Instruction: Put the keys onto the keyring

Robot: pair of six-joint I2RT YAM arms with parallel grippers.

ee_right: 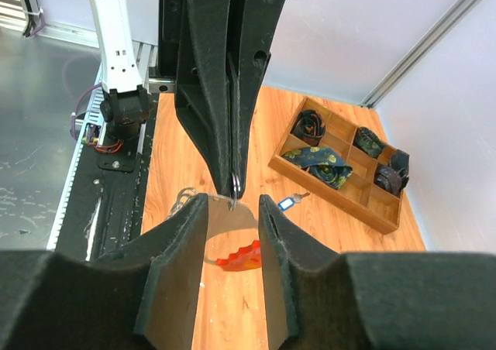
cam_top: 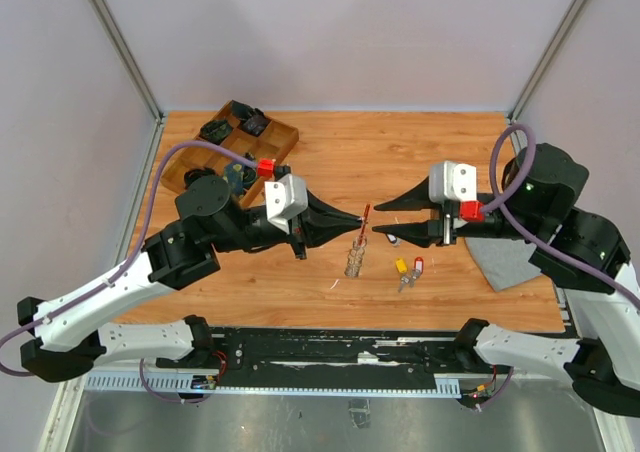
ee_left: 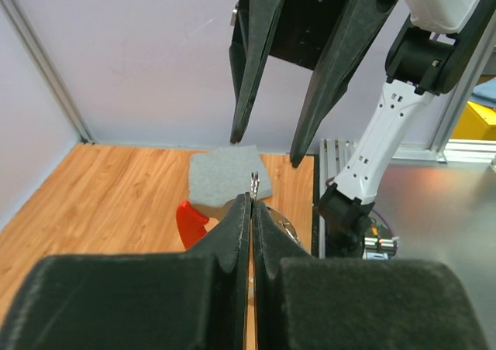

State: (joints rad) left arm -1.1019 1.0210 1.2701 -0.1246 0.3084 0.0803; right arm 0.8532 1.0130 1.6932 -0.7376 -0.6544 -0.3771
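The main risk, as I judge it, is losing the keyring. It is held only by a thin wire loop at the very tip of the left gripper, and the glittery strap and the red plastic part hang below that pinch. A nudge or a swing could twist the loop out of the grip. The right gripper is the likely cause, because its fingers stand on either side of that loop and could clip it on any sideways move.

A second risk is the keys. They lie on the table in the lower centre of the top view, their red and yellow heads close together, so a pickup could catch both or push them away.

The left jaws are pressed together and clamped on the keyring's loop. The right jaws stand partly apart, hold nothing, and appear to touch nothing. No key is on the ring yet
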